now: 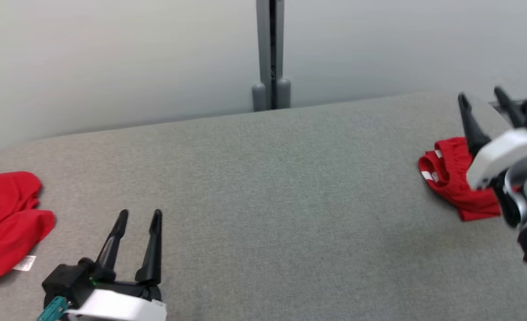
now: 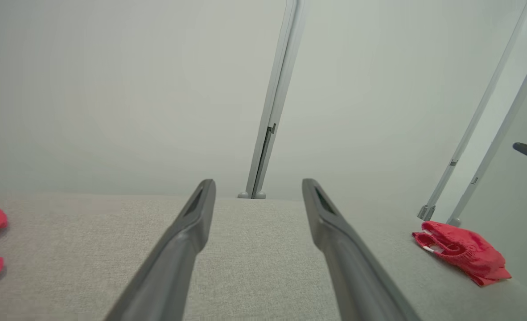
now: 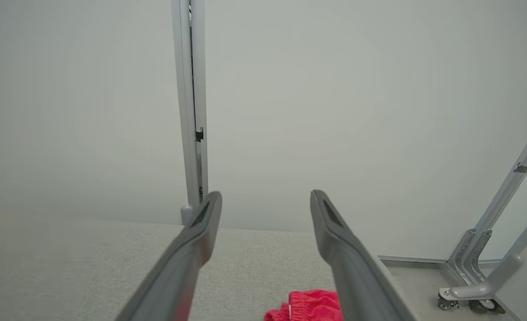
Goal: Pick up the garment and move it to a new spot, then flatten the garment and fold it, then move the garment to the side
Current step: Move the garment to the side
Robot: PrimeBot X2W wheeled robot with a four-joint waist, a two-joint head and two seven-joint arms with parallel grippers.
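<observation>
Red folded garment (image 1: 450, 183) lies on the right side of the grey fabric table (image 1: 263, 187), near that edge. A gathered waistband and a couple of white marks show at its left end, and it reads as a compact bundle with the layers stacked. We judge the task near its end: fold made, garment set aside, so the step in hand is getting the arm away without spoiling the fold. To do that well we would keep the right gripper (image 1: 479, 93) well above the cloth during any sideways travel. We would keep the fingers spread so no fabric is pinched or dragged, and watch the nearer finger, which crosses the bundle's upper edge in the head view. A snag there could flip the top layer open or pull the bundle toward the table edge. Right gripper: fingers wide apart, nothing between them. In its wrist view tabletop and pale wall show through the gap, with the red cloth low beside the right-hand finger. That finger is clear of the cloth. Left gripper (image 1: 139, 213): raised over the near left of the table, fingers parted too, empty, well apart from the bundle. A second, loose red garment (image 1: 9, 223) with a white label (image 1: 25, 263) sits crumpled at the table's left edge, near the left gripper but not touching it.
</observation>
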